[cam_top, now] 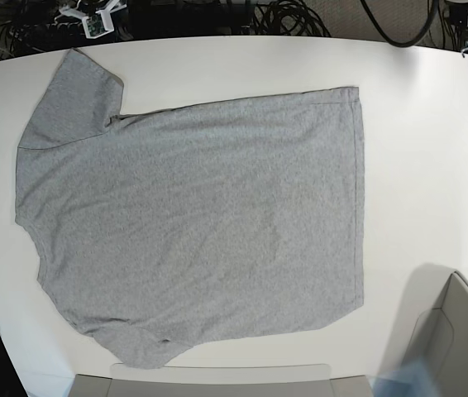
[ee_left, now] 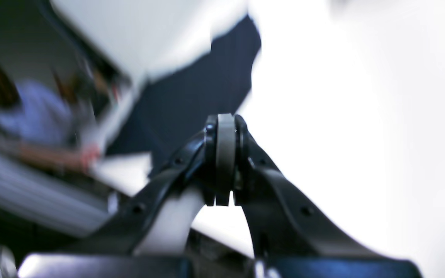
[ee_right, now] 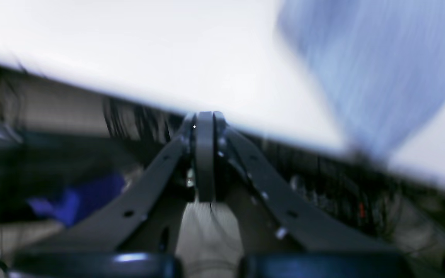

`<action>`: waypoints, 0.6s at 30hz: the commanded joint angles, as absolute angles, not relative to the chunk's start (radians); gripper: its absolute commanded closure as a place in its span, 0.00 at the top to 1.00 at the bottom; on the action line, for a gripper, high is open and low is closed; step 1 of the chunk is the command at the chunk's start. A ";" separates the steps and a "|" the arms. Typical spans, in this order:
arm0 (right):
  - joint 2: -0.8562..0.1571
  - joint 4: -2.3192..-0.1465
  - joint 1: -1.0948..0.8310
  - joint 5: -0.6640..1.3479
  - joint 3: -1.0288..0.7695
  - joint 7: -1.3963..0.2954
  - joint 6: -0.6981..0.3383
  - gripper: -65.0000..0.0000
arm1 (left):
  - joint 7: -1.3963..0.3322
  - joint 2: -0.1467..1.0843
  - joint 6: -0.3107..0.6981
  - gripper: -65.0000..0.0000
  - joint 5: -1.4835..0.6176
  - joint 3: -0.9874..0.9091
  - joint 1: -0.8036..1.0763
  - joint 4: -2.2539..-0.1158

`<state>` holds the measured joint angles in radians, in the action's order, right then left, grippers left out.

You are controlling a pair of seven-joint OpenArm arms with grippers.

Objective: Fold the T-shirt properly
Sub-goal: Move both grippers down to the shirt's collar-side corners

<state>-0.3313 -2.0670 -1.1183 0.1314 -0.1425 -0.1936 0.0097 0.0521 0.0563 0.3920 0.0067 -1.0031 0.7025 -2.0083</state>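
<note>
The heather-grey T-shirt lies spread flat on the white table, plain side up, with its collar end to the left and its hem to the right. One sleeve points to the far left corner. The other sleeve lies at the near edge. No lettering shows. My left gripper is shut with nothing between its fingers, in a blurred view of white table and the dark-looking shirt. My right gripper is also shut and empty. Neither wrist view shows the shirt clearly.
Cables and small boards lie beyond the table's far edge. A grey blurred body fills the near right corner, and a flat grey part sits at the near edge. A blurred person in blue is beside the table.
</note>
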 commanded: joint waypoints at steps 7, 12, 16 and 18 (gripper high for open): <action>-0.338 -2.069 -1.055 0.130 -0.186 -0.197 0.008 0.00 | 0.077 0.242 0.381 0.00 -0.001 -0.889 0.644 -2.040; -0.338 -2.071 -1.007 0.131 -0.180 -0.189 0.007 0.00 | 0.130 0.240 0.381 0.00 -0.005 -0.835 0.507 -2.041; -0.338 -2.071 -0.964 0.131 -0.180 -0.130 0.007 0.00 | 0.133 0.228 0.381 0.00 -0.005 -0.665 0.495 -2.041; -0.337 -2.071 -0.924 0.131 -0.179 -0.079 0.007 0.00 | 0.130 0.200 0.380 0.00 -0.007 -0.573 0.493 -2.046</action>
